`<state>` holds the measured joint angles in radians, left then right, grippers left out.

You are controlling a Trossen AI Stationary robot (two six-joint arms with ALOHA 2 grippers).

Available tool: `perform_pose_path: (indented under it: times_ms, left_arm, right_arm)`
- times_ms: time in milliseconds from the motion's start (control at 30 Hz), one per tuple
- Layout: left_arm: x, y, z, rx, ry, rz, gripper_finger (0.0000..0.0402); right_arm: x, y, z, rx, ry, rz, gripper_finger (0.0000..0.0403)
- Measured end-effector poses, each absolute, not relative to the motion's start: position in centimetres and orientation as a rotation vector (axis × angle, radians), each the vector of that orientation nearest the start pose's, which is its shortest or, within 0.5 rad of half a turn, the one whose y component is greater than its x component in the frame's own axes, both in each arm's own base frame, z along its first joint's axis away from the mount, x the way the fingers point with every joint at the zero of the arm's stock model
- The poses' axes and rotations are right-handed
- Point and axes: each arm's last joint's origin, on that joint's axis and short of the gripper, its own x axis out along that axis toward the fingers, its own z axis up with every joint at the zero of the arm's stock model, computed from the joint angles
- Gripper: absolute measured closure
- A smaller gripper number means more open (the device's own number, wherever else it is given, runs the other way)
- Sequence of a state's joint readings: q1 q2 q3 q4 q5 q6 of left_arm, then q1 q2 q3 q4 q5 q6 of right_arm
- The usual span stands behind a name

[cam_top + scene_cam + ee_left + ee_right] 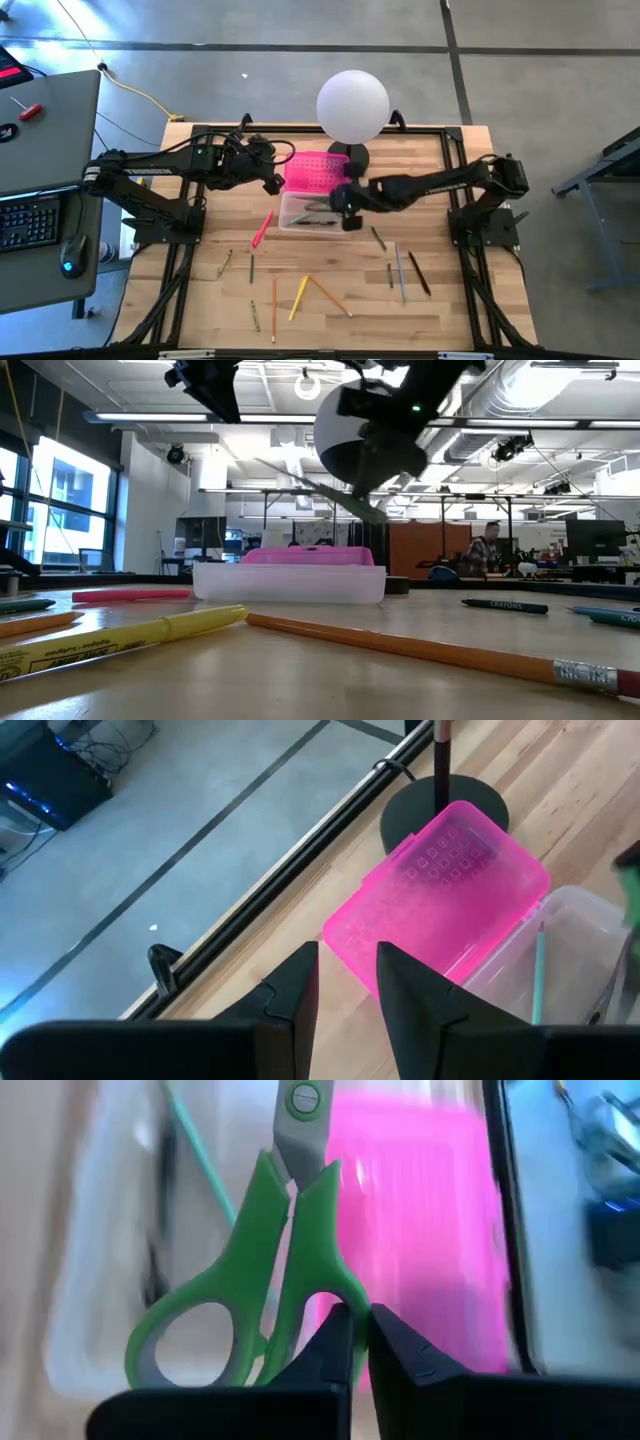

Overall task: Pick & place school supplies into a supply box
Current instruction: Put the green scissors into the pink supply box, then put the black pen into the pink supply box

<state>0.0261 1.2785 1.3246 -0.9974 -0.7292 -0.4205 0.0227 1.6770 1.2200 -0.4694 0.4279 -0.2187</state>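
The supply box stands mid-table with its clear base (pixel 310 212) open and its hot-pink lid (pixel 315 172) folded back toward the far edge. A few pens lie inside the base (pixel 540 975). My right gripper (pixel 347 203) hovers over the base, shut on small green-handled scissors (pixel 262 1270). My left gripper (pixel 348 982) is open, raised beside the lid's left end, touching nothing. A pink marker (pixel 262 228), a yellow highlighter (pixel 298 297), an orange pencil (pixel 330 295) and several other pens lie flat on the near half of the table. My right gripper pinches the scissors between its two fingers (pixel 340 1342) at the rim of one handle loop (pixel 325 1295). The blades (pixel 298 1120) point away from the wrist. The scissors are lifted clear above the clear base and sit slanted in the low view (pixel 330 495).
A white globe lamp (pixel 352 105) on a dark foot (pixel 440 815) stands right behind the pink lid. Grey and dark pens (pixel 402 272) lie to the right of the box. A desk with keyboard and mouse (pixel 40 215) is off the table's left side. A person (pixel 487 548) sits far behind.
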Motion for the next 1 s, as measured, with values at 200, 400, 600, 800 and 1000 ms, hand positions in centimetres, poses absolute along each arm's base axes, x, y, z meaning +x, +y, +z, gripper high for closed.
perform_pose_path:
  times_ms: [200, 400, 600, 800, 1000]
  left_arm:
    - [23.7, 2.6, 35.6, -0.023, 0.733, 0.893, 0.0268]
    - [23.7, 2.6, 35.5, -0.022, 0.734, 0.894, 0.0268]
    - [23.7, 2.6, 35.5, -0.025, 0.738, 0.888, 0.0268]
    - [23.7, 2.6, 35.5, -0.027, 0.736, 0.888, 0.0268]
    - [23.7, 2.6, 35.5, -0.029, 0.735, 0.888, 0.0268]
  right_arm:
    - [36.9, -1.8, 20.9, -0.337, 0.96, -0.175, 0.0402]
    - [37.8, -2.5, 17.2, -0.349, 1.069, -0.161, 0.0402]
    - [37.8, -2.4, 16.3, -0.319, 1.097, -0.099, 0.0402]
    - [37.8, -2.3, 16.3, -0.328, 1.098, -0.077, 0.0385]
    - [37.8, -2.3, 16.3, -0.328, 1.1, -0.077, 0.0351]
